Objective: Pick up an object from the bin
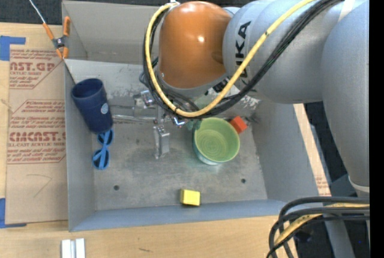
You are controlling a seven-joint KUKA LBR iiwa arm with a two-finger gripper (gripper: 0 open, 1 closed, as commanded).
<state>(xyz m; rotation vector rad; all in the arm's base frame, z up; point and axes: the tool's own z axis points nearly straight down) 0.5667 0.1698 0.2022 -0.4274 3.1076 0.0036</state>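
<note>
Five loose things share the grey bin (135,182) as the KUKA arm (312,41) reaches in under its orange wrist cover (192,44). The gripper (138,135) hangs low over bare floor, its metal fingers (161,144) spread apart with nothing between them.

No object is claimed yet, so the step in hand looks like choosing and closing on one. Done well, that probably means centring over a single thing, coming straight down and squeezing across its narrowest part (a rim rather than a whole body).

Largest is the pale green bowl (216,141), round, upright and open-mouthed, just beside the gripper on the arm's side. Its thin rim looks like the handiest hold.

Next comes the dark blue cup (91,104), tipped on its side near the gripper on the opposite side, by the bin wall.

Below the cup lies a bright blue looped piece (103,152), thin and flat, likely hard to pinch.

A small yellow block (190,197) sits alone, well apart from the gripper, toward the near wall.

Smallest is an orange-red piece (239,125), beyond the bowl and partly hidden under the arm.
</note>
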